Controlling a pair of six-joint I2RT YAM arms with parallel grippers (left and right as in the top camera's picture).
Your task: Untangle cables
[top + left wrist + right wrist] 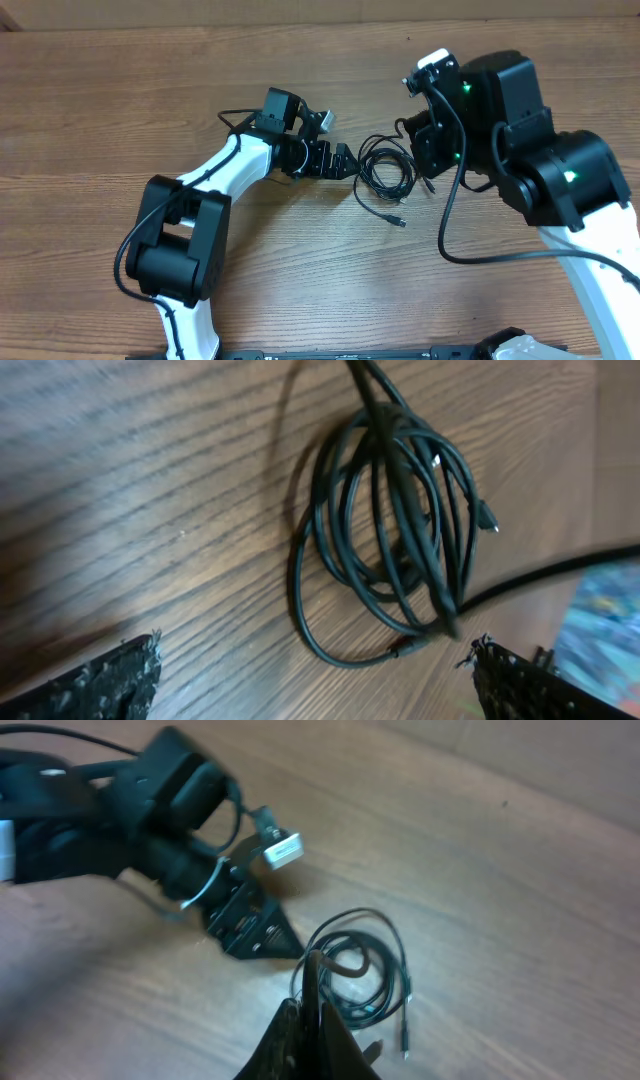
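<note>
We judge the cables (385, 172) light, limp, snag-prone; left gripper (350, 162) gapes wide, empty; right gripper (312, 970) pinched closed on a strand; we'd take an outer loop.

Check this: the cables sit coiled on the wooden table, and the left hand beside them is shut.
Not shut: the left hand is open, its fingers spread wide before the cables on the wooden table, as the left wrist view shows. The rest holds.
</note>
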